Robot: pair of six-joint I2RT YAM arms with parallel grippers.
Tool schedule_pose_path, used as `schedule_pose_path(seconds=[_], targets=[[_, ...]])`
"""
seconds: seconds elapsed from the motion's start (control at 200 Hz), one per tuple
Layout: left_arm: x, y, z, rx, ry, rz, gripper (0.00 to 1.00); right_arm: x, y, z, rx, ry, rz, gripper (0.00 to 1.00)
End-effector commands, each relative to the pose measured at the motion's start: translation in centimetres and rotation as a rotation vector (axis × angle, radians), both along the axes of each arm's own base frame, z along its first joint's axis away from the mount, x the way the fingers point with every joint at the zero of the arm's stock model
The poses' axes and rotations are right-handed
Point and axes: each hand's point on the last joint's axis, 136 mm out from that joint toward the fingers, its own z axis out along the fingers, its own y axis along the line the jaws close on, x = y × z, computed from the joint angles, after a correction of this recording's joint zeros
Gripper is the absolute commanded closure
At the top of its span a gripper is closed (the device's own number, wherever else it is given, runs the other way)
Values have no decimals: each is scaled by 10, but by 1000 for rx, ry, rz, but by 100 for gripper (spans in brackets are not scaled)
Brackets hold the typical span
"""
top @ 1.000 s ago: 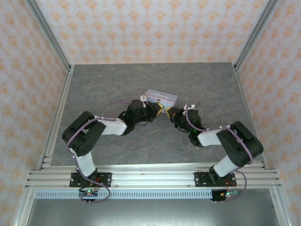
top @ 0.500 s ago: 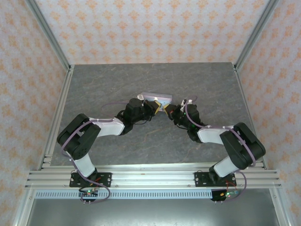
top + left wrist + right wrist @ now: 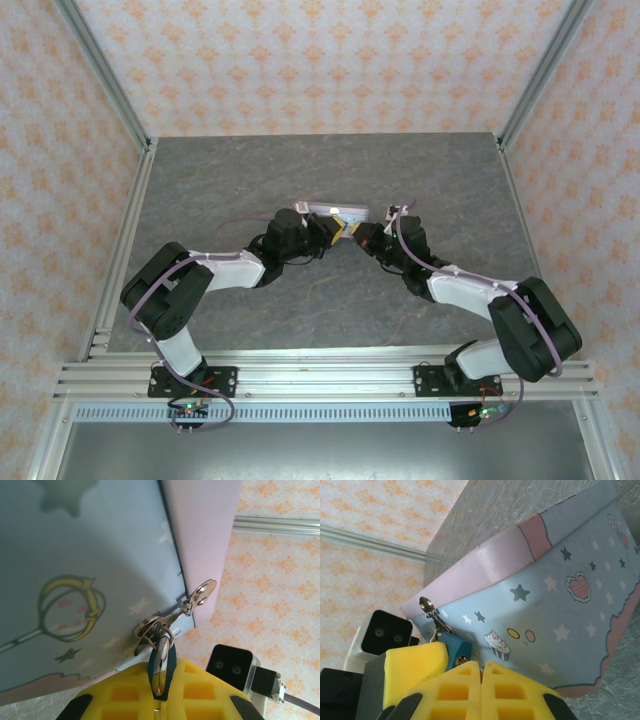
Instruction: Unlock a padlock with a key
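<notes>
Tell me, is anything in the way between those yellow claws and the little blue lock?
Nothing visible. The left gripper pinches the padlock, which hangs from the clasp of the tin, and the right gripper, shut, sits just beside it. I can't make out the key.

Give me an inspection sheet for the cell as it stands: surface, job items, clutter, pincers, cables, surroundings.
Surface: grey stone-look table, no spills seen.
Job's things: padlock hangs by its shackle from the hasp of the pastel tin; key not made out.
Clutter: nothing seen.
Grippers: left pincer shut on the padlock; right pincer shut, tips beside the padlock; whether it holds the key cannot be told.
Cables: purple cables run along both arms.
Surroundings: patterned walls, aluminium frame at the near edge.
</notes>
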Motion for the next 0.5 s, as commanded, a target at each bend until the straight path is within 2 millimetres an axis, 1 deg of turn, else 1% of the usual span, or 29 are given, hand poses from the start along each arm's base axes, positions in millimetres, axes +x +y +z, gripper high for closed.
schedule_pose_path(seconds=[0.0, 0.1, 0.175, 0.35, 0.495], targets=[[-41, -39, 20, -55, -20, -206, 100, -5, 34, 43, 201, -90, 106, 100], [-42, -40, 20, -53, -23, -208, 100, -1, 37, 49, 289, -68, 89, 100], [-43, -40, 19, -50, -24, -211, 100, 2, 38, 57, 348, -61, 73, 100], [-43, -40, 19, -44, -28, -213, 100, 9, 41, 63, 449, -3, 46, 100], [-44, -41, 21, -47, -33, -213, 100, 13, 46, 59, 503, 54, 44, 100]])
